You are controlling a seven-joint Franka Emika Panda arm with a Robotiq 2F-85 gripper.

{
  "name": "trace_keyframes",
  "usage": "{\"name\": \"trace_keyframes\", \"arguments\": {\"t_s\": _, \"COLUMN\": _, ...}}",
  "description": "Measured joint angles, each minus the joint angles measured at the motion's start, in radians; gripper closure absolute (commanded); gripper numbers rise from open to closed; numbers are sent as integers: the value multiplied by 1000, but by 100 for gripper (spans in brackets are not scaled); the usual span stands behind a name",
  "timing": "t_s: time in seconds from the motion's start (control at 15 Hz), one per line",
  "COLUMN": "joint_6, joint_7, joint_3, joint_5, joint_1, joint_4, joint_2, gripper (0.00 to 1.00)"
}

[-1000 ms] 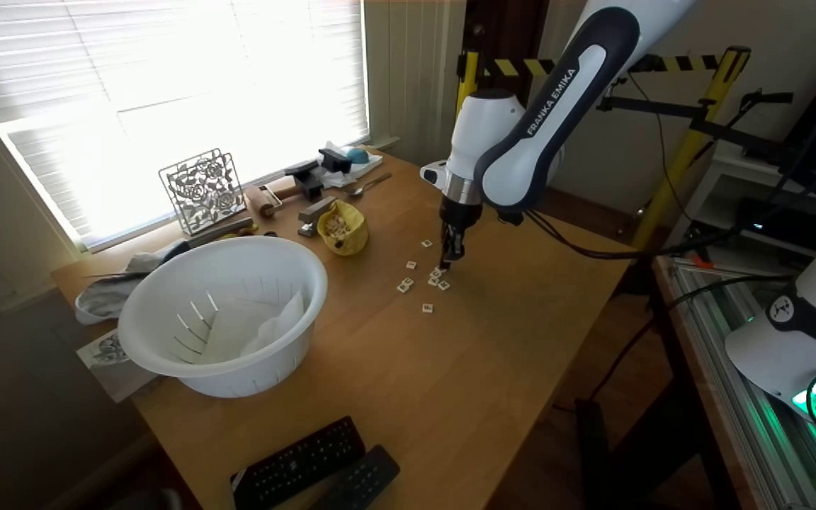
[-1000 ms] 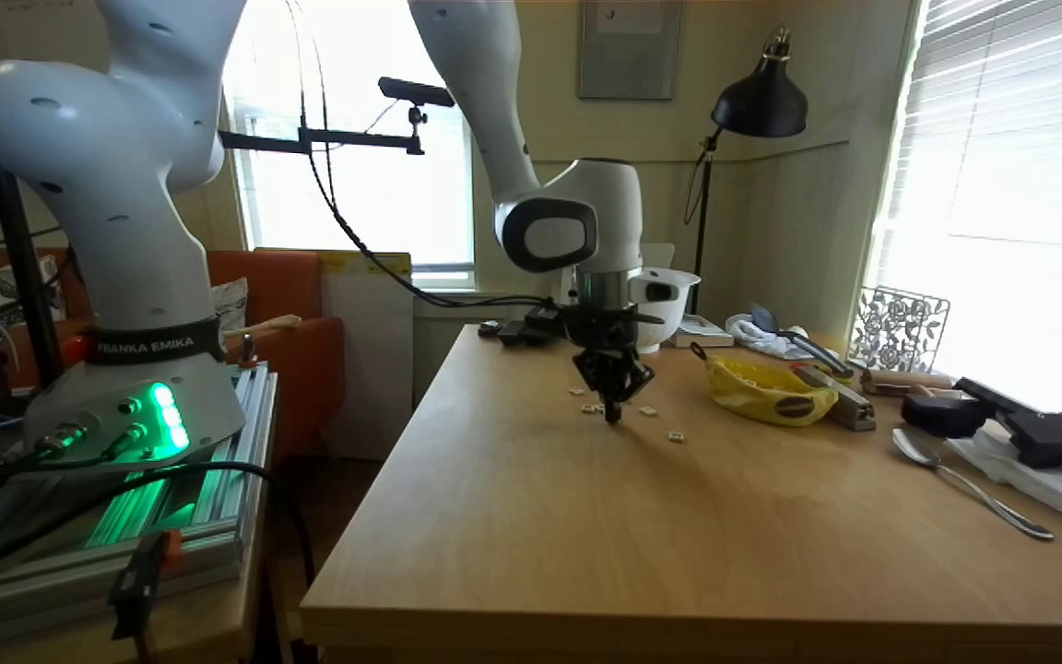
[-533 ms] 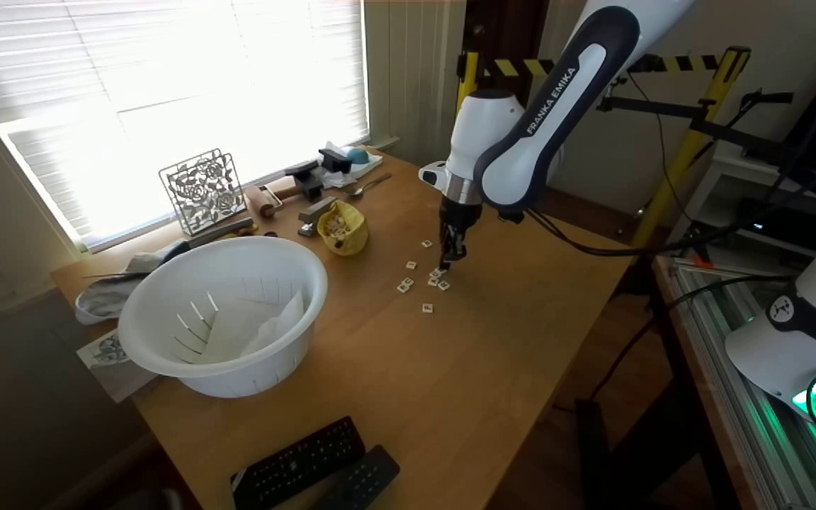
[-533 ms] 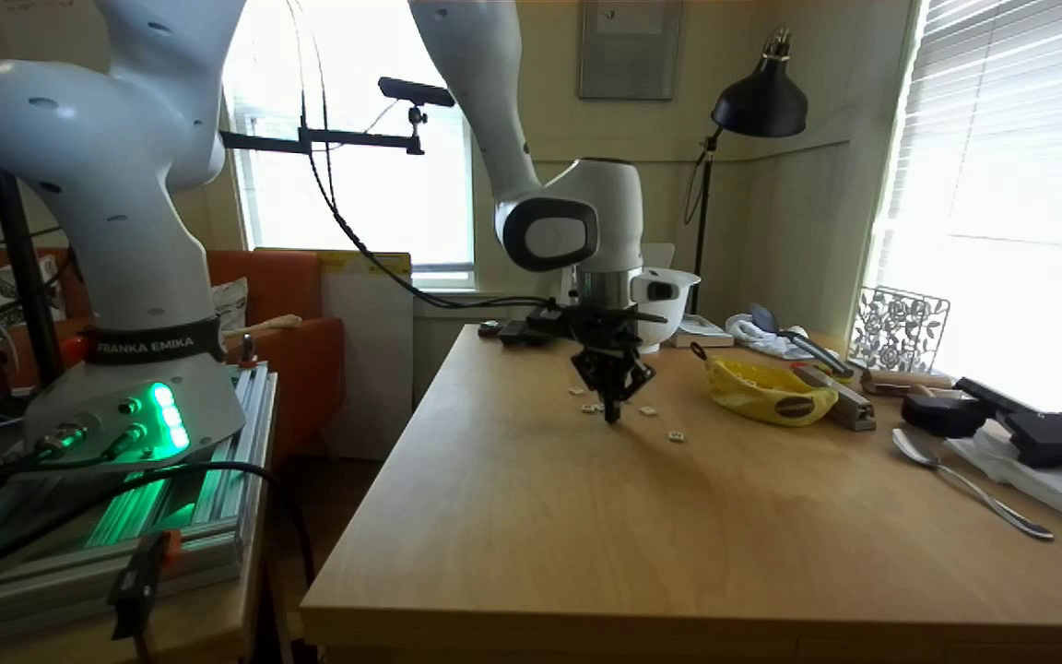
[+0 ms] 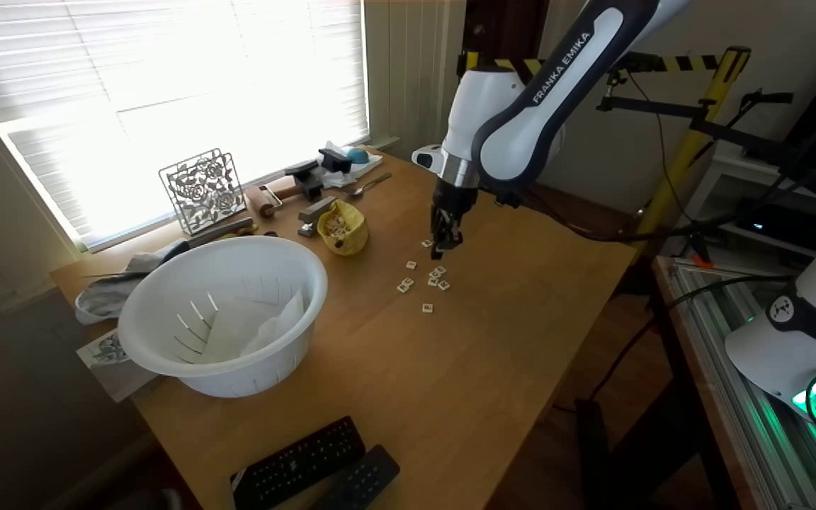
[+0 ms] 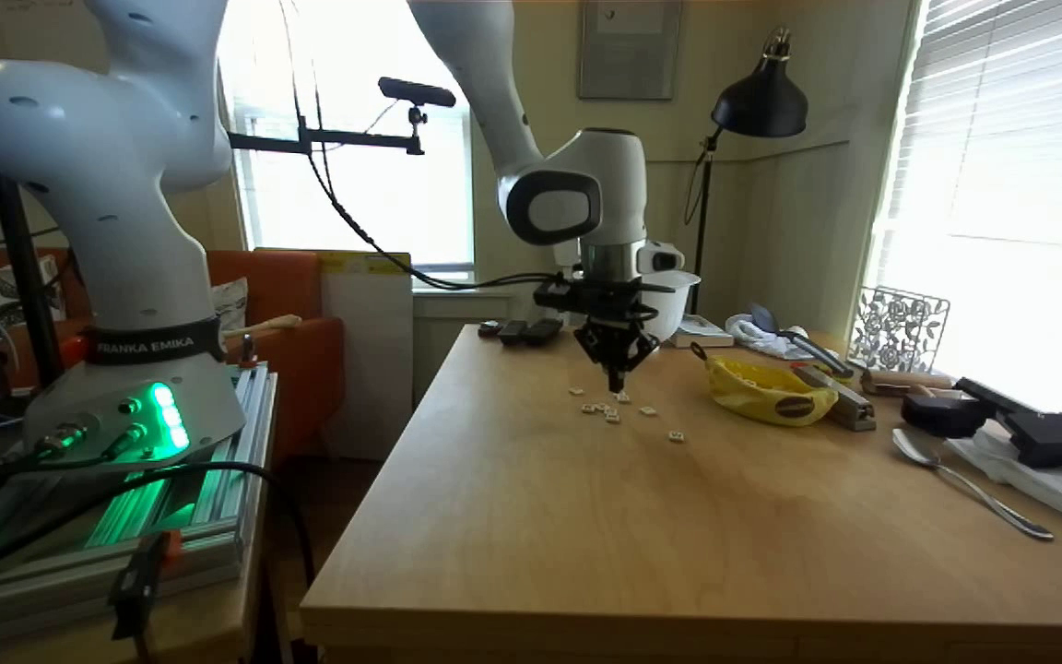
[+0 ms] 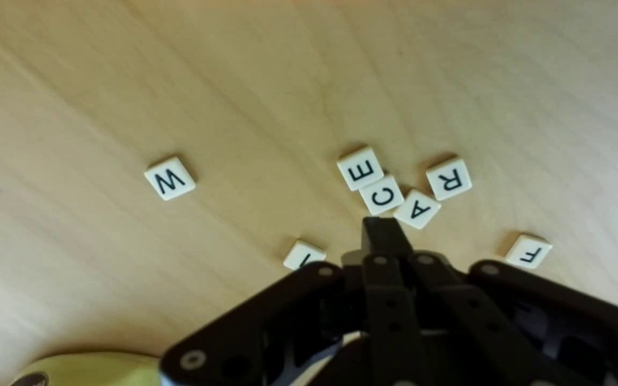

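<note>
My gripper (image 7: 385,235) is shut with nothing between its fingers, pointing down above the table. Just past its tips in the wrist view lie white letter tiles: E (image 7: 360,168) overlaps or touches C (image 7: 382,195), and A (image 7: 417,209) sits against C, with R (image 7: 449,179) close by. Farther off are the W tile (image 7: 170,178) and the F tile (image 7: 528,251). A tile marked I (image 7: 303,255) is partly covered by the gripper's linkage. In both exterior views the gripper (image 5: 438,252) hangs over the scattered tiles (image 6: 612,417), apart from them.
A yellow banana-shaped pouch (image 5: 348,242) full of tiles stands nearby, beside a stapler (image 5: 317,210). A big white colander (image 5: 256,375) and black remotes (image 5: 302,457) are on the table (image 5: 493,382). Along the window stand a metal napkin holder (image 5: 202,191) and a spoon (image 6: 964,489).
Still until half a second ago, the gripper has since risen from the tile cluster and shifted slightly. Tiles it was hiding now show; the rest lie where they were.
</note>
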Motion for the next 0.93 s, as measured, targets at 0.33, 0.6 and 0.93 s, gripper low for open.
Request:
{"name": "trace_keyframes", "arguments": {"t_s": 0.33, "joint_6": -55, "joint_7": -80, "joint_3": 15, "joint_5": 35, "joint_1": 4, "joint_4": -23, "joint_2": -40, "gripper": 100}}
{"name": "trace_keyframes", "arguments": {"t_s": 0.6, "joint_6": -62, "joint_7": -140, "joint_3": 13, "joint_5": 38, "joint_1": 18, "joint_4": -50, "joint_2": -42, "gripper": 100}}
{"name": "trace_keyframes", "arguments": {"t_s": 0.93, "joint_6": -62, "joint_7": -205, "joint_3": -2, "joint_5": 38, "joint_1": 40, "joint_4": -73, "joint_2": -41, "gripper": 100}}
